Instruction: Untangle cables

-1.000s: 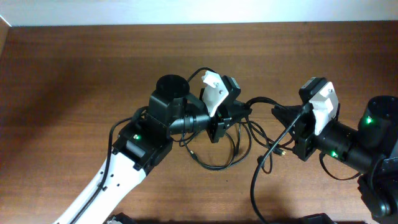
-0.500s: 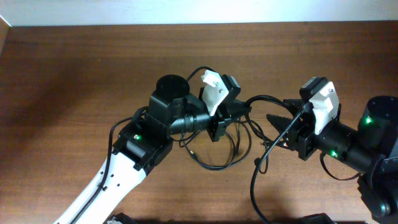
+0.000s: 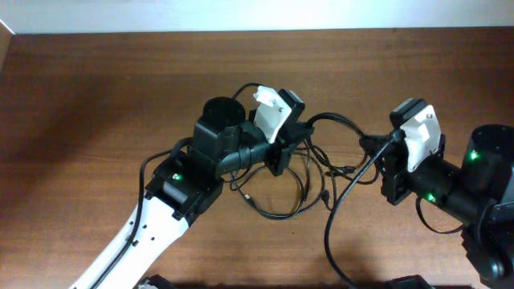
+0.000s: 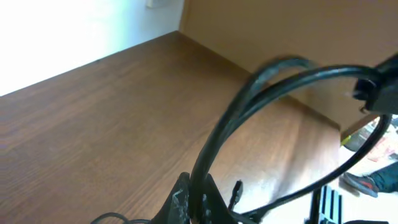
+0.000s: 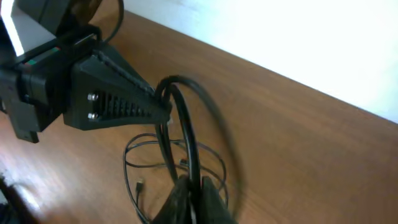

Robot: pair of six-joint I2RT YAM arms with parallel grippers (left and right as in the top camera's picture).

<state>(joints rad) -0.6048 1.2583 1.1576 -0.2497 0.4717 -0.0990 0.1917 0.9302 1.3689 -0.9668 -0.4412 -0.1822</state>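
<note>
Several thin black cables lie tangled in loops [image 3: 279, 213] on the brown table [image 3: 96, 96], between the two arms. One cable [image 3: 337, 119] is lifted in an arc between both grippers. My left gripper [image 3: 300, 136] points right and is shut on one end of this arc; in the left wrist view the cable [image 4: 249, 93] rises from the jaws [image 4: 199, 200]. My right gripper [image 3: 371, 144] points left and is shut on the other end; in the right wrist view the jaws [image 5: 194, 194] pinch the cable [image 5: 186, 118]. Small plugs [image 3: 325, 197] [image 5: 140, 184] lie loose.
The left gripper's black fingers [image 5: 118, 99] show in the right wrist view, tip close to the held cable. A thicker black cable [image 3: 331, 225] fixed to the right arm hangs down to the front edge. A pale wall [image 3: 257, 12] runs along the table's far edge.
My right gripper's jaws were shut half a second ago and are still shut on the cable. My left gripper has turned and moved back a little.
</note>
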